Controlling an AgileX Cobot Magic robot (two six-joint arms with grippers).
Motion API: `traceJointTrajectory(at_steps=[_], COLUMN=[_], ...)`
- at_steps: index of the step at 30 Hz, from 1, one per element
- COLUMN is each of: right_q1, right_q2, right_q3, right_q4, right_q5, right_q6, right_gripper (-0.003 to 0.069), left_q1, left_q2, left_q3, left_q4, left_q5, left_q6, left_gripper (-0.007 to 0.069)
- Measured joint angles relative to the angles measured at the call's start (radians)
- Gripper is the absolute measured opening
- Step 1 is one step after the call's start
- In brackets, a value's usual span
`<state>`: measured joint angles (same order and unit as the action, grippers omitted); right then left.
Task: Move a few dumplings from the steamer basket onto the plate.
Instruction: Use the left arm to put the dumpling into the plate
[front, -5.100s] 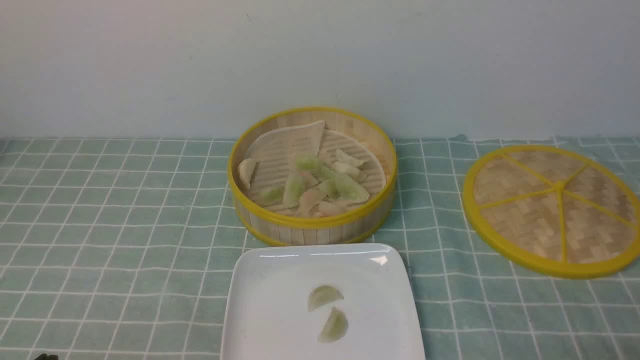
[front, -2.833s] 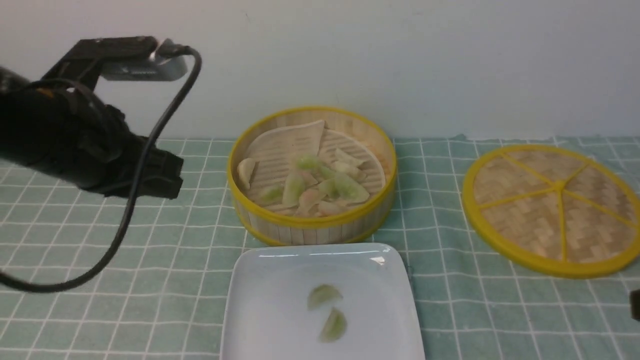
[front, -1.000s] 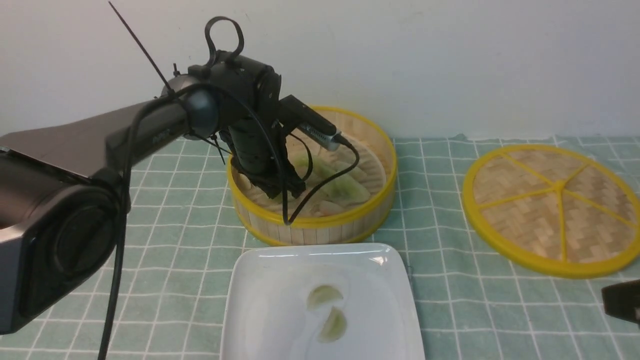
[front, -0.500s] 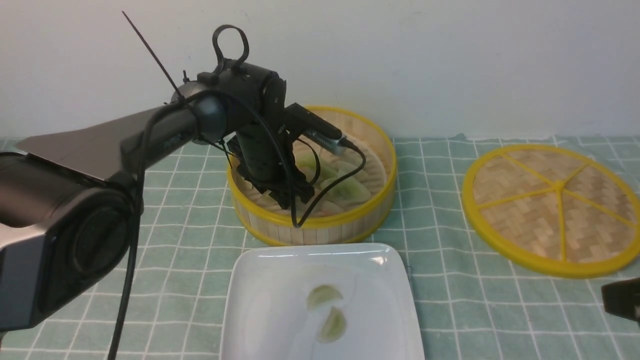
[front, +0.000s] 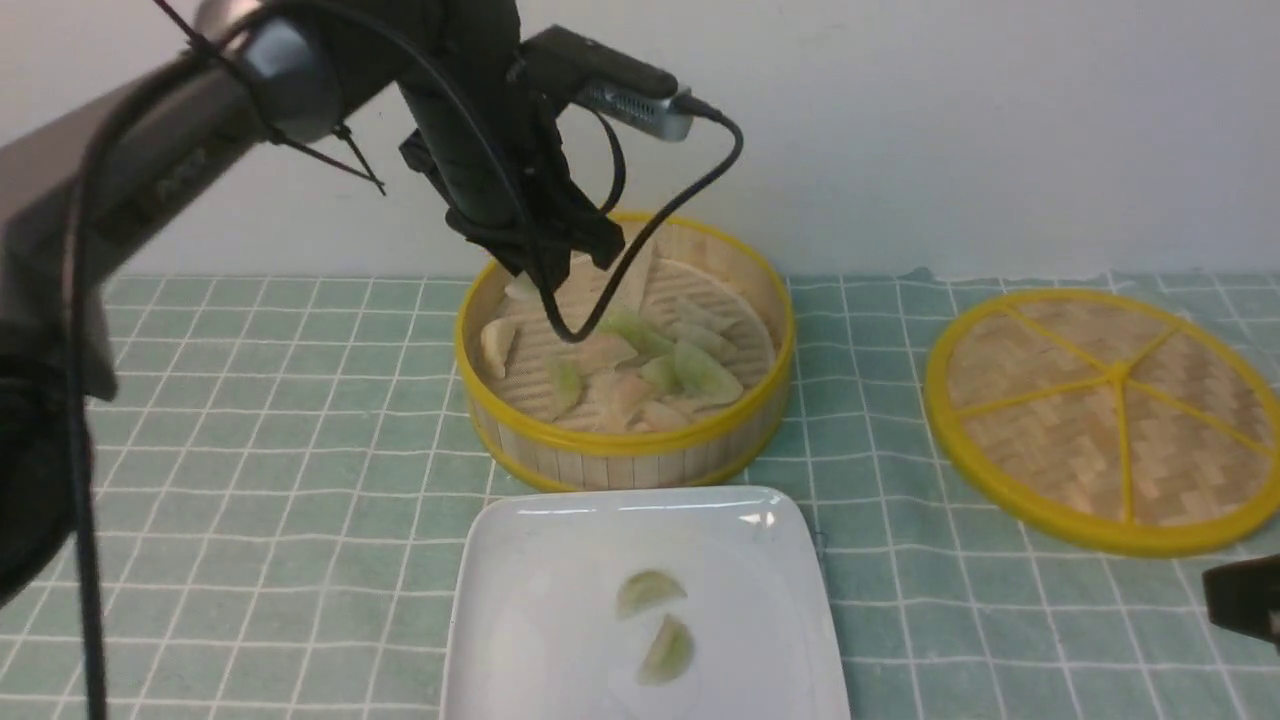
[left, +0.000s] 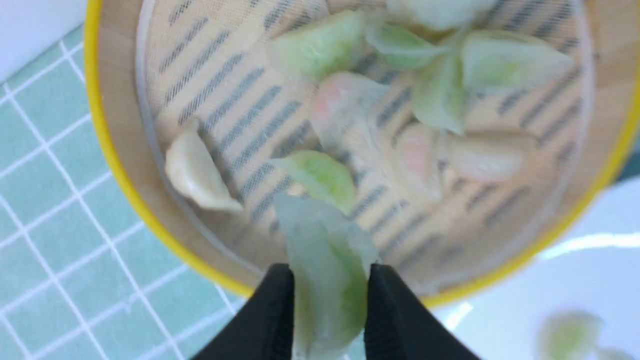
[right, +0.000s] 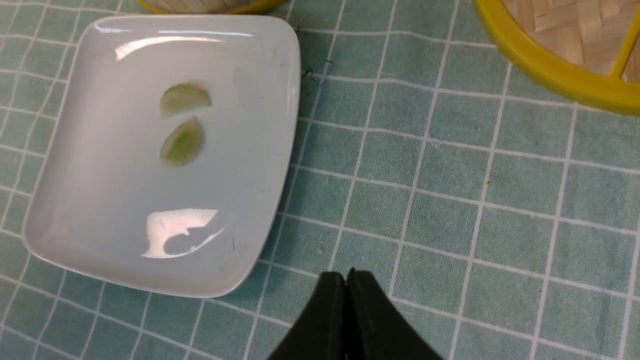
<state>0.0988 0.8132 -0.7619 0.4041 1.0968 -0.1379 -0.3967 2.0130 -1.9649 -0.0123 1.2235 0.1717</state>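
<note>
Mia: Now look, the left gripper (left: 329, 277) is up! A moment ago it was down low inside the steamer basket (front: 620, 455), and now it hangs above it.

Ben: Did it get one?

Mia: Yes. Its two black fingers (left: 270, 315) have come close together, and a pale green dumpling (left: 325, 240) sits squeezed between them.

Ben: So that dumpling is out of the pile?

Mia: It is lifted off the liner (front: 560, 330). The other dumplings (front: 640, 375) are still in the basket, and they look a bit pushed around from before.

Ben: What about the plate (front: 520, 580)?

Mia: It lies just in front of the basket, on our side. Two green dumplings (front: 650, 592) lie near the middle of it, same as before.

Ben: So this one would be number three.

Mia: I think so. The picking-up part looks done. The carrying part comes next, and it looks like a short trip toward us.

Ben: Could it drop?

Mia: Maybe. The dumpling looks shiny and soft, and a good part of it sticks out past the fingertips, so it could slip.

Ben: And the right gripper (right: 346, 282)?

Mia: Its fingers are pressed tight together with nothing in them. It waits over the green checked cloth (right: 450, 200), beside the plate. The woven lid (front: 1100, 420) lies off to the right, well apart from the basket.
</note>
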Motion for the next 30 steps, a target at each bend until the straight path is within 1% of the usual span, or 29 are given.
traceJointTrajectory(at_steps=[1, 2, 4, 7, 9, 10, 12, 14, 15, 16, 18, 20, 21, 22, 23, 25, 26, 28, 29, 30], right_q1=[0.0, 0.0, 0.0, 0.0, 0.0, 0.0, 0.0, 0.0, 0.0, 0.0, 0.0, 0.001, 0.001, 0.001, 0.001, 0.003, 0.008, 0.042, 0.064, 0.097], right_q2=[0.0, 0.0, 0.0, 0.0, 0.0, 0.002, 0.007, 0.015, 0.017, 0.028, 0.043, 0.072, 0.079, 0.1, 0.121, 0.176, 0.2, 0.261, 0.299, 0.34], right_q3=[0.0, 0.0, 0.0, 0.0, 0.0, 0.0, 0.0, 0.0, 0.0, -0.001, -0.003, -0.023, -0.025, -0.052, -0.078, -0.14, -0.174, -0.239, -0.268, -0.304], right_q4=[0.0, 0.0, 0.0, 0.0, 0.0, 0.0, 0.0, 0.003, 0.004, 0.009, 0.015, 0.022, 0.024, 0.029, 0.034, 0.047, 0.047, 0.041, 0.029, 0.015], right_q5=[0.0, 0.0, 0.0, 0.0, 0.0, 0.0, 0.0, 0.0, 0.0, 0.001, 0.003, 0.021, 0.027, 0.044, 0.058, 0.076, 0.082, 0.091, 0.092, 0.094], right_q6=[0.0, 0.0, 0.0, -0.005, -0.009, -0.02, -0.033, -0.041, -0.043, -0.052, -0.071, -0.105, -0.113, -0.134, -0.146, -0.167, -0.171, -0.176, -0.176, -0.177], right_gripper=[-0.001, -0.001, -0.001, -0.001, -0.001, -0.001, -0.001, -0.001, -0.001, -0.001, -0.001, -0.001, -0.001, -0.001, -0.001, -0.001, -0.001, -0.001, -0.001, -0.001], left_q1=[0.0, 0.0, 0.0, -0.01, -0.017, -0.04, -0.071, -0.097, -0.099, -0.117, -0.13, -0.134, -0.134, -0.134, -0.134, -0.134, -0.133, -0.126, -0.121, -0.113], left_q2=[-0.044, -0.051, -0.129, -0.218, -0.233, -0.243, -0.239, -0.226, -0.222, -0.204, -0.188, -0.174, -0.174, -0.173, -0.173, -0.175, -0.181, -0.209, -0.229, -0.259], left_q3=[0.066, 0.078, 0.248, 0.505, 0.559, 0.665, 0.755, 0.807, 0.811, 0.832, 0.837, 0.837, 0.837, 0.835, 0.828, 0.801, 0.786, 0.767, 0.766, 0.766], left_q4=[-0.012, -0.014, -0.053, -0.157, -0.183, -0.217, -0.242, -0.249, -0.249, -0.251, -0.252, -0.257, -0.257, -0.258, -0.256, -0.247, -0.24, -0.221, -0.212, -0.202], left_q5=[0.001, 0.001, 0.001, 0.001, -0.006, -0.056, -0.138, -0.21, -0.217, -0.269, -0.307, -0.335, -0.336, -0.337, -0.327, -0.29, -0.269, -0.237, -0.229, -0.222], left_q6=[-0.009, -0.009, -0.016, -0.011, -0.005, 0.019, 0.049, 0.069, 0.07, 0.076, 0.08, 0.08, 0.08, 0.079, 0.076, 0.055, 0.04, 0.008, 0.001, -0.006], left_gripper=[0.0161, 0.0161, 0.0161, 0.0161, 0.0161, 0.0161, 0.0161, 0.0161, 0.0161, 0.0163, 0.0188, 0.0287, 0.0287, 0.0358, 0.0401, 0.0449, 0.0447, 0.0382, 0.0332, 0.0253])
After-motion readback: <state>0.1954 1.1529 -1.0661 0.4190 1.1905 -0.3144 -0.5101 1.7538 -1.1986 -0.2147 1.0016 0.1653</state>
